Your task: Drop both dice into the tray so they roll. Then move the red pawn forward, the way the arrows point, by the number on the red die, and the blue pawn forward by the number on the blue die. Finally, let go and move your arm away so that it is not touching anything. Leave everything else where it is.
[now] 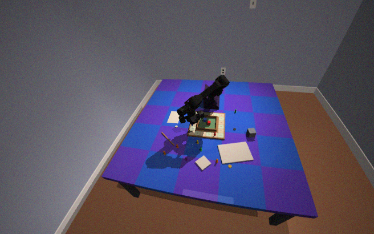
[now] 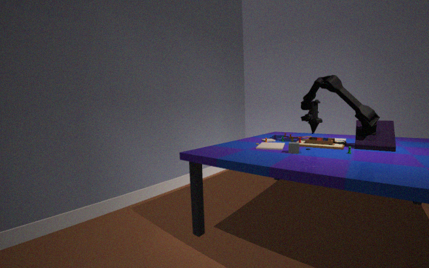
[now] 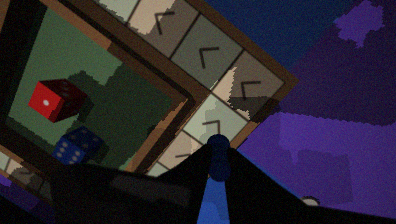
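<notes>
My gripper (image 1: 192,118) (image 2: 313,130) (image 3: 218,152) is shut on the blue pawn (image 3: 218,156) and holds it above the left near corner of the game board (image 1: 220,136) (image 2: 322,146) (image 3: 210,52), clear of the surface. In the wrist view the pawn hangs over an arrow square by the corner. The red die (image 1: 208,122) (image 3: 54,100) and the blue die (image 1: 204,119) (image 3: 75,146) lie in the green tray (image 1: 200,125) (image 3: 50,50) at the board's middle. The red pawn (image 1: 215,133) stands on the board's near edge track.
White cards (image 1: 235,152) (image 1: 203,162) (image 1: 173,117) lie around the board. A grey cube (image 1: 251,132) (image 2: 293,148), a wooden stick (image 1: 167,138), a green pawn (image 1: 235,111), a black disc (image 1: 234,129), a yellow disc (image 1: 230,166) and several small pawns stand on the table.
</notes>
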Available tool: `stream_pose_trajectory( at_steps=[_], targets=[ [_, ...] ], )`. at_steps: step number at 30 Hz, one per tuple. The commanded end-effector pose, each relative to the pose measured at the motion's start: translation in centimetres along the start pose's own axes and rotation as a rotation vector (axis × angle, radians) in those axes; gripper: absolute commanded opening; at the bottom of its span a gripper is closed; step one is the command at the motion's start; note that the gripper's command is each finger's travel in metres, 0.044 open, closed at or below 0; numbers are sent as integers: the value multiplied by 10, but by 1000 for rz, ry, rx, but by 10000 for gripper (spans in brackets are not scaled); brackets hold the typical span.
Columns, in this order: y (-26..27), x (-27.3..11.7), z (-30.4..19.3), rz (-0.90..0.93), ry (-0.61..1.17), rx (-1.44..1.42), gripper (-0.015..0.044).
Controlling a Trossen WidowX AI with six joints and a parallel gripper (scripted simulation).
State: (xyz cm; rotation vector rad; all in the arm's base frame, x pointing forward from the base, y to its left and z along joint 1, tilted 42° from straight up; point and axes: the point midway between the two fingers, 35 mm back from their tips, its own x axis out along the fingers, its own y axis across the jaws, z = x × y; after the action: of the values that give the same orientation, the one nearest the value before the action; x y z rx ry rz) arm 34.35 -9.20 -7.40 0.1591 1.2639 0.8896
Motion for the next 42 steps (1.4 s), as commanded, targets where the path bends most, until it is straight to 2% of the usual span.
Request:
stream_pose_trajectory(
  at_steps=[1, 20, 30, 34, 37, 42],
  targets=[
    [1, 17, 0, 7, -1, 6, 0],
    [2, 43, 0, 9, -2, 6, 0],
    [1, 37, 1, 6, 2, 0, 262],
    [0, -8, 0, 7, 0, 6, 368],
    [1, -10, 0, 7, 0, 6, 440],
    [25, -33, -13, 5, 2, 87, 440]
  ],
)
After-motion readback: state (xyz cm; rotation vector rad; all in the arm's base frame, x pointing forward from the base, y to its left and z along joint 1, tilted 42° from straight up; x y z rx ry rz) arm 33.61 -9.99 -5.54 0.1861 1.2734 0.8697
